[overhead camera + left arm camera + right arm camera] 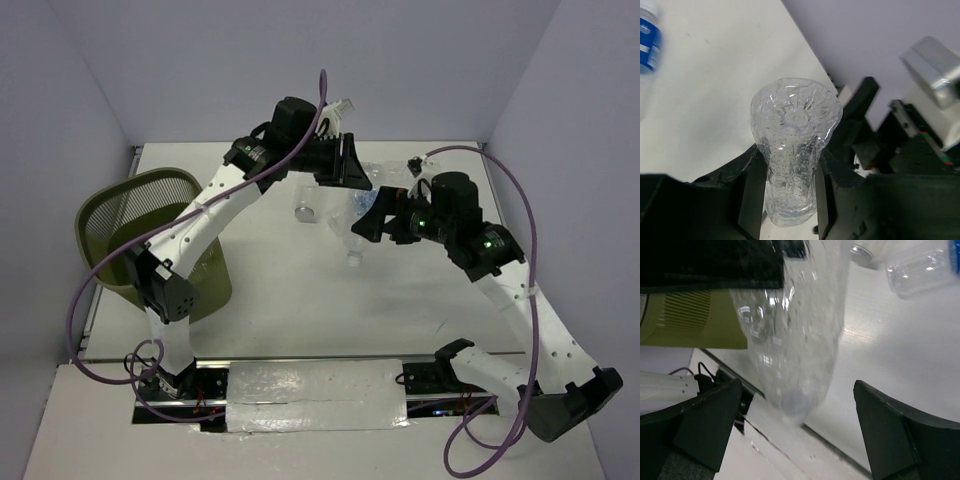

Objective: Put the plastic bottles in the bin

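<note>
From above, you have the bin [108, 215] at 9 o'clock on the table [280, 290]. Both arms reach in toward the middle. Your left claw [347, 162] sits at about 12 o'clock from the table's centre, and your right claw [372, 222] is just beside it at its 5 o'clock. The two face each other. Loose bottles [306, 210] lie on the table at 7 o'clock from the left claw, but clear plastic bunches there and you cannot separate every one. In the left wrist view, your left claw is clamped on the gripped bottle [795, 150]. Its fingers [752, 195] press the narrow waist from 9 and 3 o'clock, and the bottle's ribbed end points toward 12. A blue-label bottle [647, 50] lies on the table at 10 o'clock, well apart from the claw. In the right wrist view, your right claw is spread wide. Its fingers [705, 425] stand at 8 and 4 o'clock and grip nothing. The gripped bottle hangs between them from 12 o'clock, touching neither finger. The bin shows at 9 o'clock, and more loose bottles lie at 1 o'clock.
</note>
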Robot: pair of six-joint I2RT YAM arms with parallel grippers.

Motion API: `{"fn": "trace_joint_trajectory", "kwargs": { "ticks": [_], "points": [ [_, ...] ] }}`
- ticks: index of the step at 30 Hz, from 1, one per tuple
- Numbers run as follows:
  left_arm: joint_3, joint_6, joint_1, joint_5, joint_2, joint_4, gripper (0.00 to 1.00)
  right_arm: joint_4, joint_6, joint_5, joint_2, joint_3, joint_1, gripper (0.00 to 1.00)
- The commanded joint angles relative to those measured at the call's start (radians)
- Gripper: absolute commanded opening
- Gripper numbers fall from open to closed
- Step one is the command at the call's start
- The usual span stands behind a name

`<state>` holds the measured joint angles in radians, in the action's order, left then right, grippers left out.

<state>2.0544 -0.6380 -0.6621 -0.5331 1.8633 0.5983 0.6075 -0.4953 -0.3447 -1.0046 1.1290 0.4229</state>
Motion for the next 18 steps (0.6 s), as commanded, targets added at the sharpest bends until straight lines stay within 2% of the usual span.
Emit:
{"fn": "trace_joint_trajectory", "kwargs": {
  "ticks": [1, 3, 6, 7, 8, 10, 11, 13, 14, 18],
  "points": [
    [0.163, 0.096, 0.022, 0.141, -0.035, 0.119, 0.28, 0.2, 0.098, 0.062, 0.061, 0.223, 0.008, 1.0],
    [0.237, 0.129, 0.068, 0.185, -0.047, 0.17, 0.28, 0.28, 0.151, 0.105, 0.076, 0.308, 0.005, 1.0],
    [0.273, 0.172, 0.13, 0.292, -0.12, 0.219, 0.28, 0.383, 0.181, 0.271, 0.115, 0.435, 0.007, 1.0],
    [0.265, 0.185, 0.14, 0.332, -0.147, 0.213, 0.28, 0.406, 0.179, 0.386, 0.122, 0.466, 0.007, 1.0],
    [0.25, 0.202, 0.151, 0.429, -0.18, 0.199, 0.28, 0.409, 0.172, 0.445, 0.141, 0.469, 0.007, 1.0],
    [0.166, 0.259, 0.153, 0.536, -0.301, 0.135, 0.28, 0.397, 0.152, 0.556, 0.159, 0.445, 0.007, 1.0],
    [0.106, 0.293, 0.154, 0.662, -0.384, 0.117, 0.28, 0.39, 0.129, 0.638, 0.179, 0.43, 0.007, 1.0],
    [0.066, 0.325, 0.159, 0.77, -0.452, 0.089, 0.28, 0.358, 0.103, 0.693, 0.195, 0.381, 0.007, 1.0],
    [0.038, 0.342, 0.162, 0.888, -0.508, 0.08, 0.28, 0.345, 0.084, 0.717, 0.202, 0.364, 0.007, 1.0],
    [-0.043, 0.386, 0.168, 1.122, -0.628, 0.069, 0.28, 0.288, 0.054, 0.74, 0.219, 0.286, 0.005, 1.0]
  ]
}}
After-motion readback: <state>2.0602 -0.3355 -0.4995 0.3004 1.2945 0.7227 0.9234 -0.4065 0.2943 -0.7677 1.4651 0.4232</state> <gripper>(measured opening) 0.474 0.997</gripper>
